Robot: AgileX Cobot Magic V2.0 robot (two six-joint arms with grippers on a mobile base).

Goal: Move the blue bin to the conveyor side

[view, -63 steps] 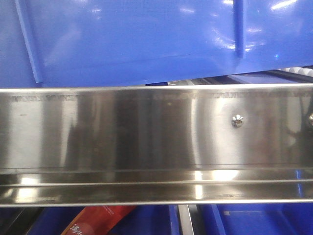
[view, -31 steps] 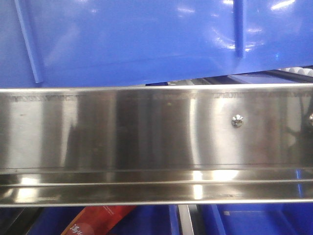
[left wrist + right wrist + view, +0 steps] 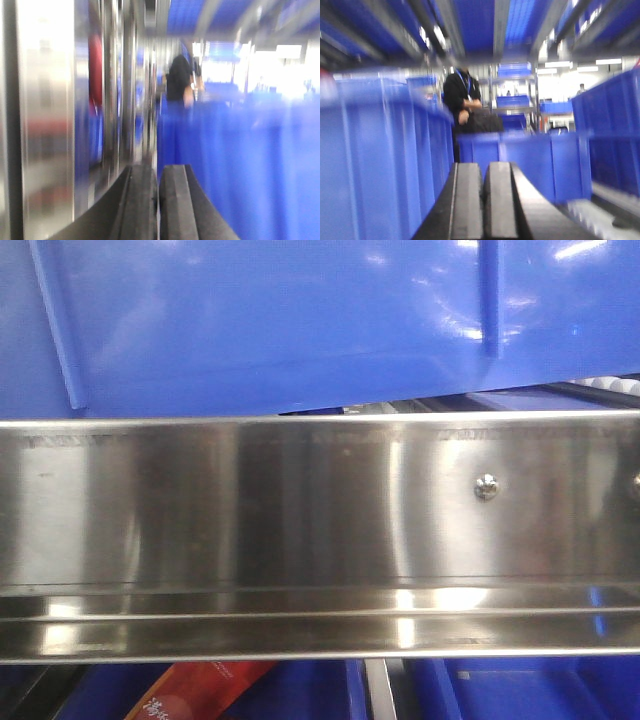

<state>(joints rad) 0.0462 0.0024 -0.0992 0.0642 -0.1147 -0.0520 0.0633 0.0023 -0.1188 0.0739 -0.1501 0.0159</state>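
The blue bin (image 3: 300, 320) fills the top of the front view, its glossy wall tilted, with its lower edge just above a steel rail (image 3: 300, 510). In the left wrist view, my left gripper (image 3: 158, 172) is shut with nothing between its fingers, and the blue bin (image 3: 250, 165) is a blurred wall close on its right. My right gripper (image 3: 484, 170) is also shut and empty. A ribbed blue bin wall (image 3: 370, 160) stands close on its left. The conveyor side is out of view.
A shiny steel frame (image 3: 45, 125) stands left of the left gripper. More blue crates (image 3: 520, 160) are ahead and to the right (image 3: 610, 130) of the right gripper. A person in black (image 3: 462, 100) is behind them. A red packet (image 3: 200, 690) lies below the rail.
The light glints on the bin's wall have shifted slightly. Otherwise the bin and the rail look the same.
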